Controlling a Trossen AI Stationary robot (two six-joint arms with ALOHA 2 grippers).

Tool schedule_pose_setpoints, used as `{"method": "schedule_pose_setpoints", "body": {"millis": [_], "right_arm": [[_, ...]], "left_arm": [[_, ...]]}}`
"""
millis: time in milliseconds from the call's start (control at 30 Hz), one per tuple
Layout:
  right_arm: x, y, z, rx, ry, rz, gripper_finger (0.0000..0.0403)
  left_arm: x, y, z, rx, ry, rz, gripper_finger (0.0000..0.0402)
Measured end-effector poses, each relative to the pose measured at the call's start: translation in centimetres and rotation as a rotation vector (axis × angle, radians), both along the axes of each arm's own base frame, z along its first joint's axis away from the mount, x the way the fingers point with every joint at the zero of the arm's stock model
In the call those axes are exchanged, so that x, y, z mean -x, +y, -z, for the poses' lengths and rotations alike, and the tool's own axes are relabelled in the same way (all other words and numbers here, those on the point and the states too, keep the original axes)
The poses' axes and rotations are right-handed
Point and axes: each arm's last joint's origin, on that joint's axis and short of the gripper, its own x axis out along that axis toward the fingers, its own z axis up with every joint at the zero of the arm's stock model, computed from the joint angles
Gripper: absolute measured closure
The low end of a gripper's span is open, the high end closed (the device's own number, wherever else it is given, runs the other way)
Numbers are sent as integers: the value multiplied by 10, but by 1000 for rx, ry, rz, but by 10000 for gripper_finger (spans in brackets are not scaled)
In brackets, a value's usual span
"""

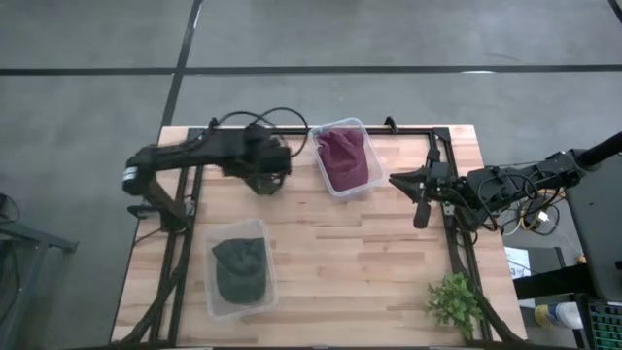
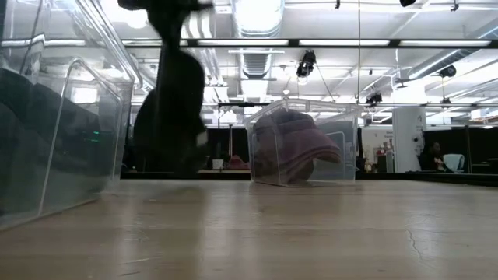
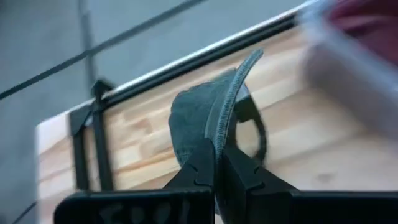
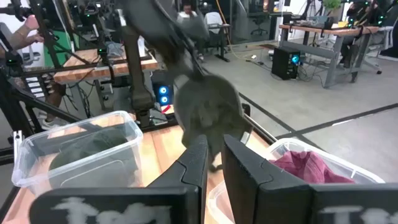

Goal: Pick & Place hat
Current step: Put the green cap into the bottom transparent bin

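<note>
A dark grey cap [image 1: 264,181] hangs from my left gripper [image 1: 260,160] over the far left part of the table, between two clear plastic bins. It also shows as a dark shape in the low view [image 2: 173,101], and the right wrist view sees the same cap [image 4: 206,109]. One bin [image 1: 342,157] at the far middle holds a maroon hat [image 4: 305,168]. The other bin [image 1: 238,267], nearer, holds a dark green hat [image 4: 81,149]. My right gripper [image 4: 214,165] waits at the right side [image 1: 416,190], open by a narrow gap and holding nothing. My left gripper is shut on the grey cap's stitched brim [image 3: 219,127], with the brim's edge pinched between the two fingers [image 3: 202,165]. The cap's crown [image 3: 189,118] stands out beyond the fingertips. In the right wrist view the cap hangs below the gripper; whether its lower end touches the table cannot be told.
A small green plant [image 1: 455,301] stands at the near right corner. Black frame rails [image 1: 447,156] run along the table's far and side edges, and a cable loops above the left arm [image 1: 277,117]. Bare wood [image 1: 360,262] lies between the bins and the right arm.
</note>
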Motion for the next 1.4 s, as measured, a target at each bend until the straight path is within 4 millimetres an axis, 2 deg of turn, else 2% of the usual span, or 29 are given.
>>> {"method": "schedule_pose_setpoints", "body": {"millis": [100,233,333,467,733,933,1033,1233,1400], "right_arm": [[0,0,0,0,0,0,360],[0,0,0,-1,-1,0,360],[0,0,0,-2,-2,1,360],[0,0,0,-5,-4,2,360],[-1,0,0,-49,-17,7,360],[-1,0,0,-57,-19,8,360],[-1,0,0,-114,-36,14,360],[-1,1,1,-179,-49,1,360],[-1,1,1,-181,-48,-4,360]], "left_arm": [[17,-20,-34,-61,-118,79,395],[40,-37,-74,-140,-229,181,395],[52,-47,-93,-164,-282,252,395],[59,-60,-109,-179,-300,369,395],[55,-83,-118,-218,-240,574,395],[42,-110,-110,-200,-161,747,395],[38,-125,-106,-230,-91,860,395],[41,-143,-114,-388,-24,956,395],[48,-142,-130,-580,22,917,395]]}}
